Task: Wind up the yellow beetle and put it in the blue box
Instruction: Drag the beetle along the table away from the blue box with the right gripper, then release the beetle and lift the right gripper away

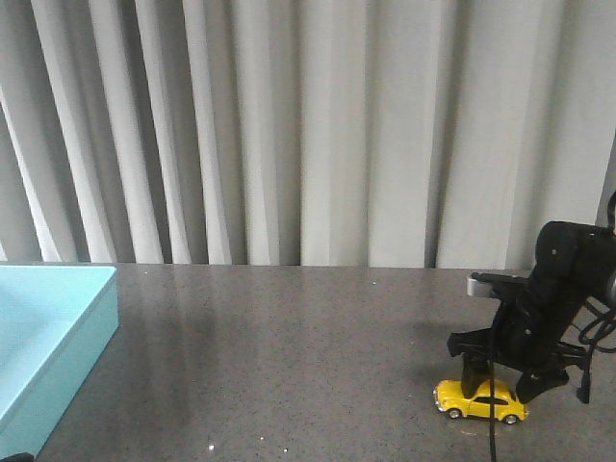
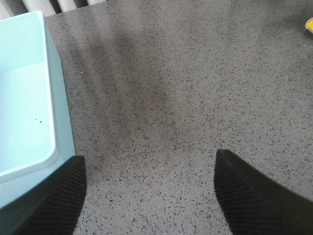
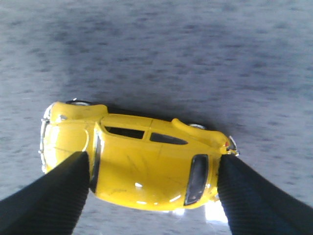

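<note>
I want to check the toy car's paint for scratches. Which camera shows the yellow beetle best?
The right wrist view: the yellow beetle fills the frame between the right gripper fingers, with roof and windows clear. The front view shows it small, partly behind the arm. The left wrist view catches only a yellow sliver at the edge.

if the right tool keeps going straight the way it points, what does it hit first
Most likely the yellow beetle: the right tool points down at it, open, one finger at each end of the car. Whether they touch it already is unclear.

A dark speckled counter (image 1: 289,366) spreads out wide, and right behind the counter hangs a pale grey pleated curtain (image 1: 308,125).
</note>
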`<state>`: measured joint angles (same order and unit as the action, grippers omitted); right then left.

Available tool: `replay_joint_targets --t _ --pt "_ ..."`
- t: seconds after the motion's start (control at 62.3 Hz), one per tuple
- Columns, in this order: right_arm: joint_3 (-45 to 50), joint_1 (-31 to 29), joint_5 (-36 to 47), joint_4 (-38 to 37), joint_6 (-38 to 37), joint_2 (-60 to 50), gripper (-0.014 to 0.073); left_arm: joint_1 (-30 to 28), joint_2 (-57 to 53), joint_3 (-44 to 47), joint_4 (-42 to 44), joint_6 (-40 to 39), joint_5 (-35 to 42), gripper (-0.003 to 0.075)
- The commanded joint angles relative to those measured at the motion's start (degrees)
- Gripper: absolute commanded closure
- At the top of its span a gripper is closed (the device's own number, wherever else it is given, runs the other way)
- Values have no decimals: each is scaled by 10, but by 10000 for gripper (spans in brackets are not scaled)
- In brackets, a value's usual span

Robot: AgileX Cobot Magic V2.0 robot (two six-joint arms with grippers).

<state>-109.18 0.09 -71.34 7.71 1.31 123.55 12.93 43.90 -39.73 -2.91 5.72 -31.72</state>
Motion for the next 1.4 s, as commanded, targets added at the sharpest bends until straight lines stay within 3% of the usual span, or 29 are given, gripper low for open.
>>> replay_joint_targets --t 0.0,0.369,0.706,1.059,1.38 --pt "-10 -28 -5 -14 27 -17 67 4 -1 -12 -4 0 36 185" --pt "-10 -116 -6 -12 130 -17 67 4 -1 -12 -3 0 36 185" --pt "-10 -170 9 11 159 -17 67 4 -1 -12 -3 0 35 185" --pt "-10 -171 39 75 205 -82 67 4 -1 -12 -3 0 35 185" --pt "1 -134 12 82 174 -229 67 4 0 -12 -3 0 32 185"
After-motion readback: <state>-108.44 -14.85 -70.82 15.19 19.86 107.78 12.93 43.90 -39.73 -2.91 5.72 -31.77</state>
